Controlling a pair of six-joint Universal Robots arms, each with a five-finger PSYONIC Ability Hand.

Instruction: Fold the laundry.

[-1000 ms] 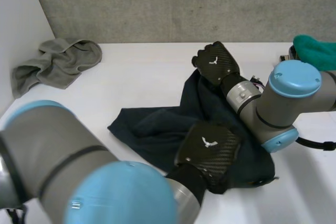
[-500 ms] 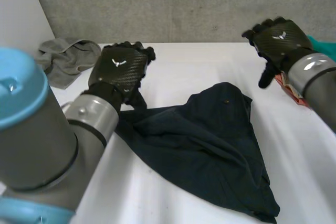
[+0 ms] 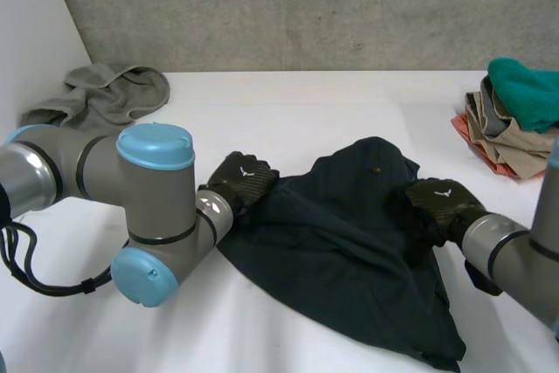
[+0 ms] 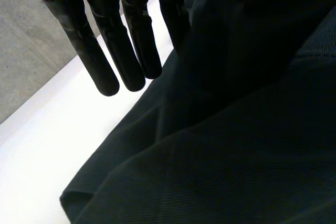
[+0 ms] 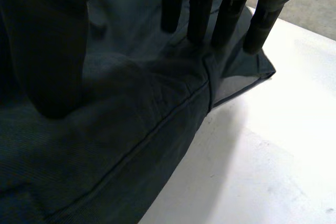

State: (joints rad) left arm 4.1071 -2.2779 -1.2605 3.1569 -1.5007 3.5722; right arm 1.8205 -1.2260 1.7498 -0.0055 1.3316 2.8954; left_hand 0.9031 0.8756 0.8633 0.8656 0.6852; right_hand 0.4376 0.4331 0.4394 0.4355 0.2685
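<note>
The crumpled dark navy cloth garment (image 3: pixel 341 251) lies on the white desk (image 3: pixel 297 120) between my hands: left hand (image 3: pixel 240 179), fingers straight, at its left edge; right hand (image 3: pixel 441 203), fingers straight, touching its right hem.

No words, numbers or brand names can be read. The one sign to be seen is a small white emblem (image 3: pixel 245 172), a winged, bird-like shape (too small to make out more finely), which stands on the woven black back of the left hand (image 3: pixel 238 183) in the head view. A matching mark (image 3: pixel 440 190), white and of the same shape, stands on the back of the right hand (image 3: pixel 434 204).
</note>
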